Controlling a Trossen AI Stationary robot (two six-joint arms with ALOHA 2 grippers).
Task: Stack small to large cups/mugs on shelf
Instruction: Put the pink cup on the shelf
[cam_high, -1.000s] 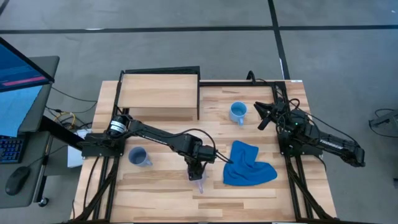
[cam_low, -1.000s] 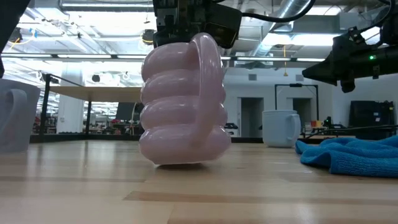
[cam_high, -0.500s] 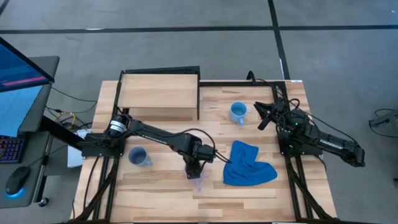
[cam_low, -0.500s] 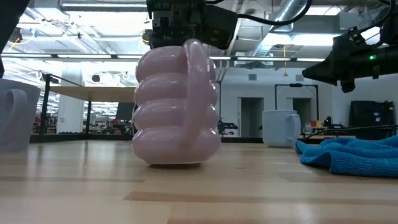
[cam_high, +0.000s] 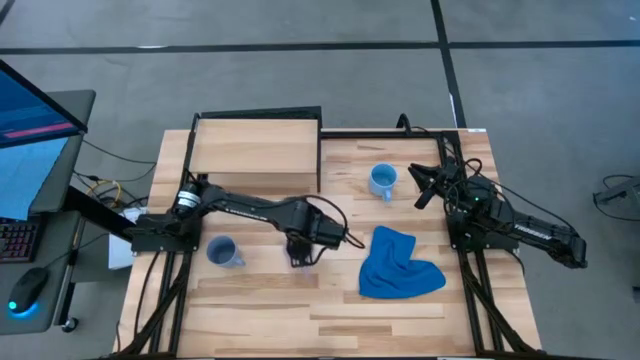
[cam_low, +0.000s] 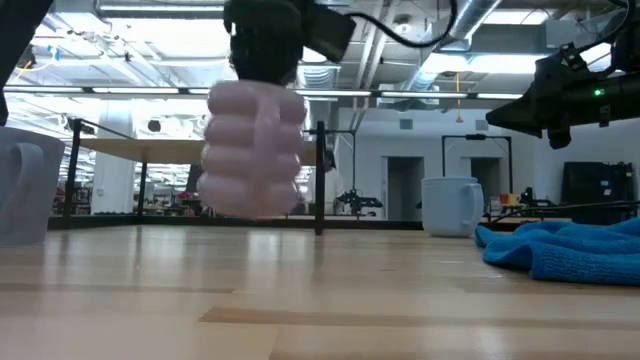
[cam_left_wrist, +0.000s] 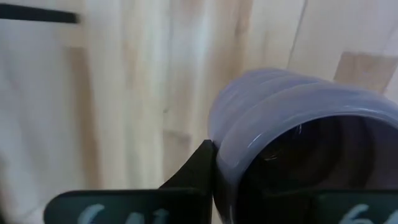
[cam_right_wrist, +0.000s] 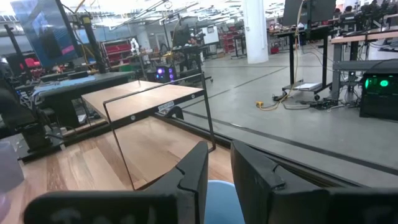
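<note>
1. So, far left on the table (cam_high: 260, 310) sits the grey mug (cam_high: 222, 251), upright, well clear of everything else; in the low view it's only a sliver at the edge (cam_low: 22, 192).
2. Behind it, the shelf (cam_high: 255, 147) stands at the table's back left corner, a wood board on a black frame, with nothing on top.
3. Next over, the left gripper (cam_high: 299, 252) hangs near the table's middle, pinching the purple mug (cam_low: 252, 150) by its rim. The low view shows the mug's ribbed body clear of the wood, hanging under the gripper (cam_low: 262, 45). The left wrist view looks right into the mug's mouth (cam_left_wrist: 292, 143), with one finger (cam_left_wrist: 196, 171) tight against the outside wall.
4. The blue mug (cam_high: 382, 181) stands upright toward the back, right of the shelf.
5. The blue cloth (cam_high: 397, 264) lies crumpled in front of that mug, just right of the left gripper.
6. The right gripper (cam_high: 424, 186) waits just beside the blue mug, holding nothing; its fingers (cam_right_wrist: 189, 171) sit close with only a narrow gap.
</note>
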